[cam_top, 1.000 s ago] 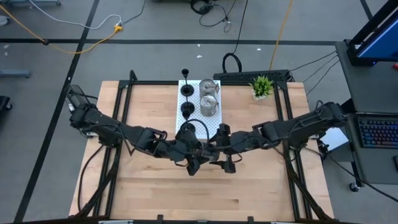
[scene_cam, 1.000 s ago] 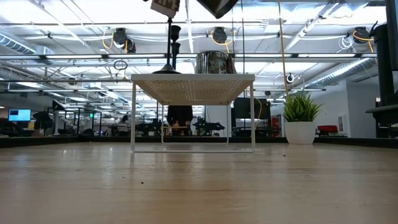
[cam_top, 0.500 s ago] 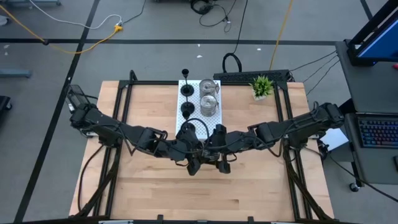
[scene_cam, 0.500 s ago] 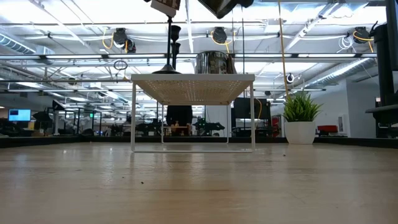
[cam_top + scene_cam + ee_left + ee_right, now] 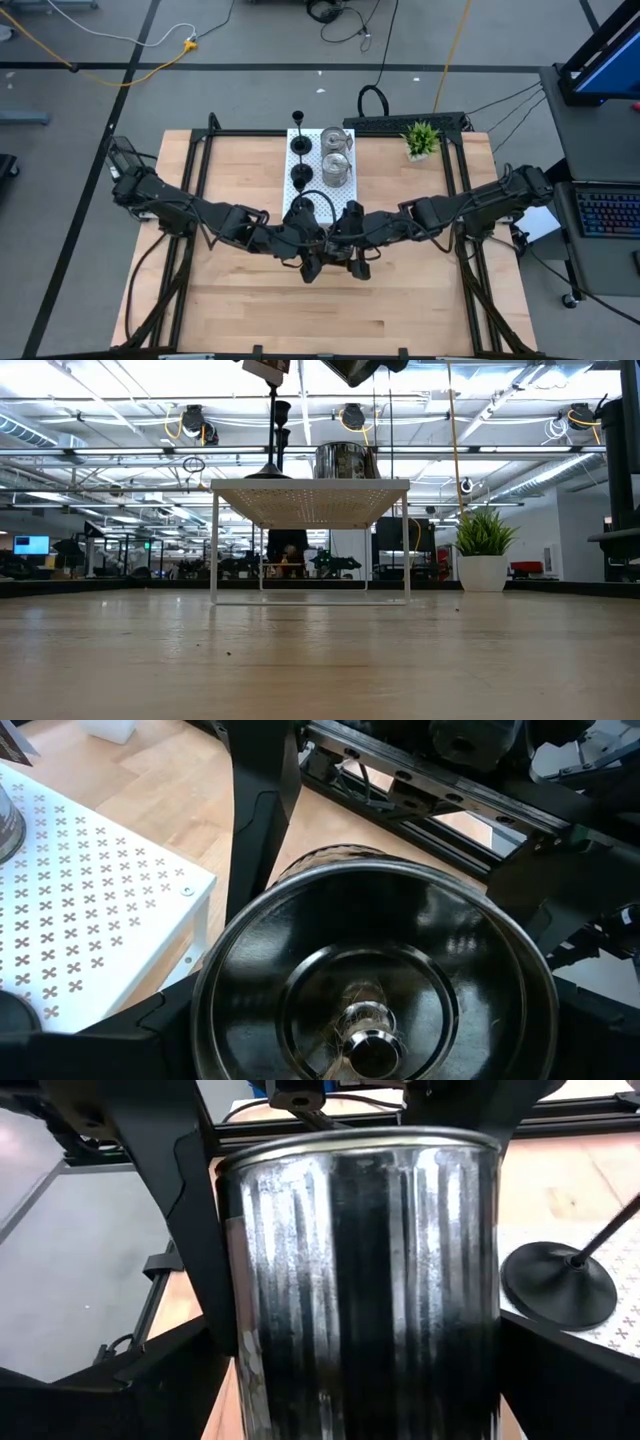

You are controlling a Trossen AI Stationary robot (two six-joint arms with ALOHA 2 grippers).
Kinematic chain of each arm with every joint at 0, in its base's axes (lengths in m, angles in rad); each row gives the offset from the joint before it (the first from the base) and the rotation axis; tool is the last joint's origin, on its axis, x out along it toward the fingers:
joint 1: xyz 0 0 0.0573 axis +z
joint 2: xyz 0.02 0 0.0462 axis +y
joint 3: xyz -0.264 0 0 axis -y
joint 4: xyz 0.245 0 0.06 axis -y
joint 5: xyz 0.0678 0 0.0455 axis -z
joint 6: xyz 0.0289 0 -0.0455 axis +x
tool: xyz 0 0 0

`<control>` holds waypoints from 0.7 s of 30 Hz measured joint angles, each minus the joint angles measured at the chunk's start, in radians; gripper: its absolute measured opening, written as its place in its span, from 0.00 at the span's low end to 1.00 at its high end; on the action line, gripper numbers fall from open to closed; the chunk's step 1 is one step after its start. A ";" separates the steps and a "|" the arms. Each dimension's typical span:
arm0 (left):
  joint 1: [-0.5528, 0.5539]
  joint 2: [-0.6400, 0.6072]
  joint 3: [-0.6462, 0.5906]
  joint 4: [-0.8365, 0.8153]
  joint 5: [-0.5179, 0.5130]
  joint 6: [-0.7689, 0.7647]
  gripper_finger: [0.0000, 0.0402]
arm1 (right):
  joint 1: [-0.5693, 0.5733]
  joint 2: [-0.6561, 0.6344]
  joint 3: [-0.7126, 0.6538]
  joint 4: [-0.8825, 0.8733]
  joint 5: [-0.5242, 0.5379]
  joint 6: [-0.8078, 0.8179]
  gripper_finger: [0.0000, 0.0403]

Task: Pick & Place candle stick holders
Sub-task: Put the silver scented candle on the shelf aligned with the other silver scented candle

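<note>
The left tool (image 5: 310,266) is clamped, jaws wide, on a silver holder (image 5: 370,970), its fingers on either side of the round body. The right tool (image 5: 357,264) stands fully apart, with a finger on each flank of the same holder; whether those fingers press on the metal cannot be told. Both tools meet over the middle of the desk (image 5: 420,300), just off the near end of the white board (image 5: 318,192), and the holder sits between them, raised off the wood. Its open mouth faces the left wrist camera, so its long axis runs along that tool's fingers, while the right tool sees its ribbed side square on. Whether it is upright over the desk cannot be told from above. Three black holders (image 5: 299,176) stand in a row on the board with stems upright, and two silver holders (image 5: 336,172) stand beside them.
</note>
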 joint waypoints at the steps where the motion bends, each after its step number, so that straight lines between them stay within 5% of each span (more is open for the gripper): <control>1: 0.000 0.000 0.000 0.000 0.001 0.000 0.88 | 0.000 0.000 0.000 0.003 -0.010 0.000 0.99; 21: 0.002 0.003 0.001 -0.004 0.003 0.001 0.88 | -0.002 0.000 -0.020 -0.003 -0.018 -0.002 0.98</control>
